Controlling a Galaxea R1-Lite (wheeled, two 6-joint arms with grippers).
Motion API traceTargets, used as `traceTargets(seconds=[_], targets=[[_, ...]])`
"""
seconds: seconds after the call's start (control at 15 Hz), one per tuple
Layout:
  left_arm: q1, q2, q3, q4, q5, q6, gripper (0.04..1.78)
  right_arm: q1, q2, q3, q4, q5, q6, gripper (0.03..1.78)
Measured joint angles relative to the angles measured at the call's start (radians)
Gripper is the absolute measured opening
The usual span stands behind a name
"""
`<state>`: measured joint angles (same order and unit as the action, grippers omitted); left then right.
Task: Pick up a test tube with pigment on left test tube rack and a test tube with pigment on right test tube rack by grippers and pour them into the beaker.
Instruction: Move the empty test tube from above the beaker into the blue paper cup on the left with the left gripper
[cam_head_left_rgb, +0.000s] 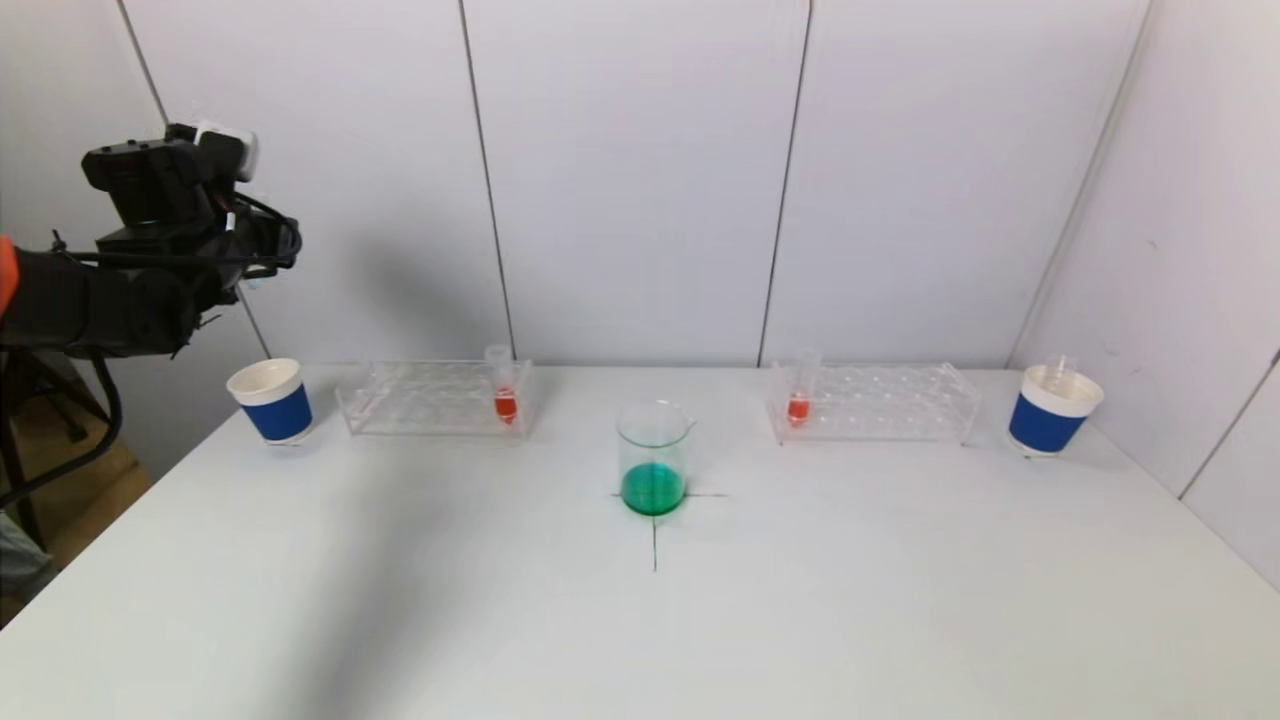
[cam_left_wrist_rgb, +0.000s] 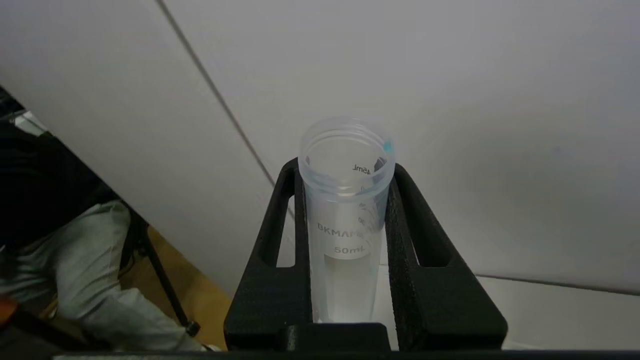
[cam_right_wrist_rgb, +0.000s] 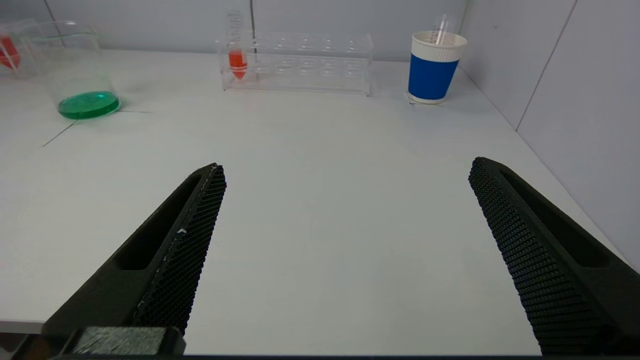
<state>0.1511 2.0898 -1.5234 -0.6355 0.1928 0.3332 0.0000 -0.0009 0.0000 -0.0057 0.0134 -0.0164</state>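
1. Head view: The beaker (cam_head_left_rgb: 654, 458) with green liquid sits mid-table between two racks, so both arms can likely reach it. The left rack (cam_head_left_rgb: 435, 398) and the right rack (cam_head_left_rgb: 873, 402) hold one red tube each, (cam_head_left_rgb: 503, 392) and (cam_head_left_rgb: 800, 391). Two blue cups (cam_head_left_rgb: 272, 401), (cam_head_left_rgb: 1053, 408) stand at the ends, perhaps for used tubes.
2. Left wrist view: The left gripper (cam_left_wrist_rgb: 346, 220) pinches one empty tube (cam_left_wrist_rgb: 345, 210), high above the table's left edge.
3. Right wrist view: The right gripper (cam_right_wrist_rgb: 345, 240) is spread wide and holds nothing, low over the near table, facing the right rack.
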Motion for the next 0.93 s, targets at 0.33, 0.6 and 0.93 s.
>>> traceTargets(seconds=[0.33, 0.6, 0.93], targets=[[0.075, -0.005, 0.064, -0.007, 0.012, -0.073, 0.45, 0.000, 0.000, 0.000, 0.000, 0.000, 0.000, 1.77], [0.083, -0.016, 0.149, -0.013, 0.013, -0.148, 0.45, 0.000, 0.000, 0.000, 0.000, 0.000, 0.000, 1.77], [0.077, -0.010, 0.210, -0.023, 0.012, -0.216, 0.45, 0.000, 0.000, 0.000, 0.000, 0.000, -0.001, 1.77]])
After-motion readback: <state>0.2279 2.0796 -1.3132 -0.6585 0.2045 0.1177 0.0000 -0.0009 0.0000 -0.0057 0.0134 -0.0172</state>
